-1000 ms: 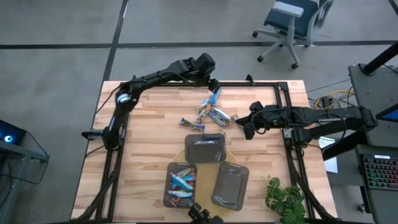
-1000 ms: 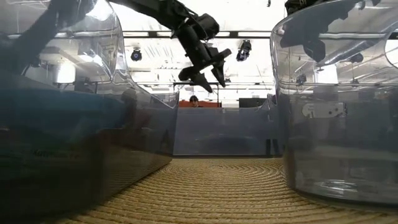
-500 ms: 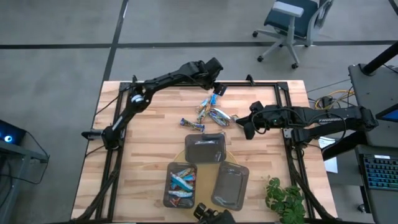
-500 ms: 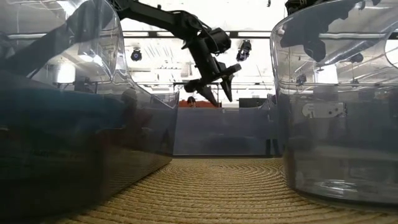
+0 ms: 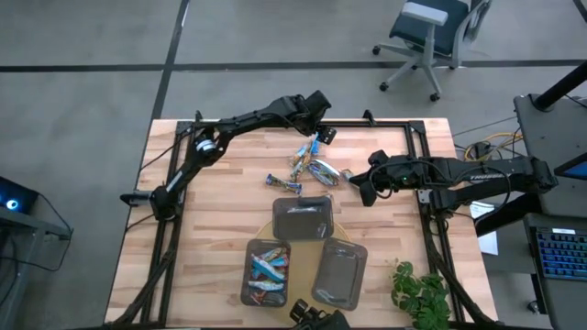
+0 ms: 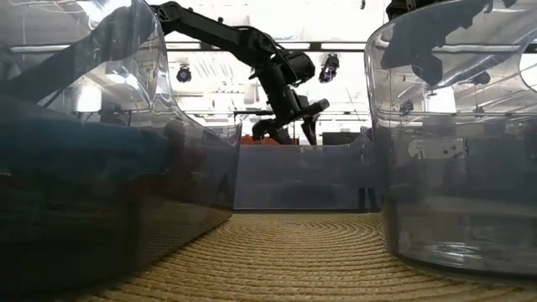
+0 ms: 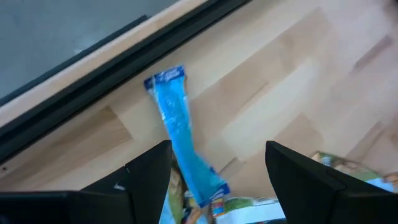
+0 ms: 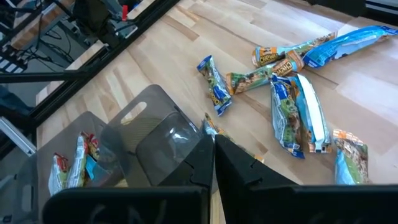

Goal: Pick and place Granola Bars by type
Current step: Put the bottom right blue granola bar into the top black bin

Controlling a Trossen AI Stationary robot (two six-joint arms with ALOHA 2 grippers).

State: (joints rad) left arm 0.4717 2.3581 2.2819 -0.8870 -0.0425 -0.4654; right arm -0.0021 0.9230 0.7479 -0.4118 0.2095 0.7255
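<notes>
Hovering left gripper [image 7: 217,180] w/ fingers spread wide, gripping nothing, over long blue bar [image 7: 181,134] lying between the tips, far end pointing away. Needing, prob., to drop straight, straddling wrapper mid-length, avoiding neighbouring granola bars [image 5: 312,163]. Resting right gripper [image 8: 214,165] nearby, fingers pressed together, empty, just short of trays [image 5: 302,220].

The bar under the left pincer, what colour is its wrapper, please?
Bright blue bar, clearest in the left wrist view.

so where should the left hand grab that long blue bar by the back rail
Grip the long blue bar across its narrow middle, coming straight down from above. It lies flat on the table, and the open left hand already straddles it; its near end overlaps other bars.
</notes>
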